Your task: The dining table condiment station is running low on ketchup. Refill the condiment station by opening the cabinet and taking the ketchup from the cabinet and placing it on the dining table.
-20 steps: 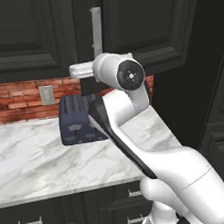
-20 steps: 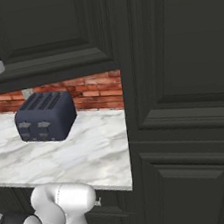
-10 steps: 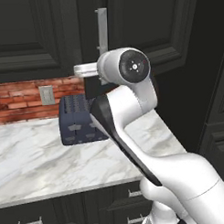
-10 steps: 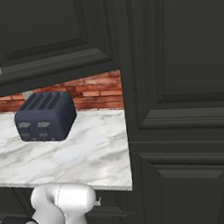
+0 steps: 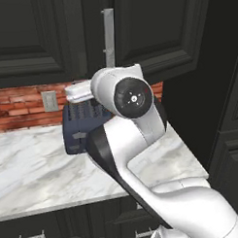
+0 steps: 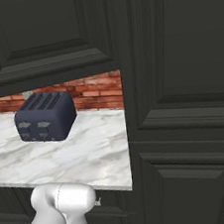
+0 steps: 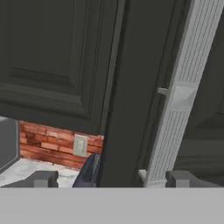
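The black wall cabinet (image 5: 152, 32) hangs over the counter, and its long vertical silver bar handle (image 5: 108, 38) (image 7: 179, 100) stands right of centre in the hand view. My gripper (image 7: 112, 178) is open, its fingertips (image 7: 41, 178) set wide apart with nothing between them. It points at the door's dark edge just left of the handle's lower end, without touching it. In the left base view my white hand (image 5: 78, 90) sits just below the handle's bottom end. I cannot tell whether the door is ajar. The ketchup and the dining table are out of view.
A dark blue toaster (image 5: 75, 127) (image 6: 45, 116) stands on the narrow marble counter (image 5: 35, 167) against red brick with a wall outlet (image 5: 49, 100). A tall black cabinet front (image 6: 185, 124) closes off the right side. Black drawers run under the counter.
The jaws have gone from shut to wide open. The wrist has moved down a little and the big arm joint has swung down and nearer the left base camera; the hand has left the right base view.
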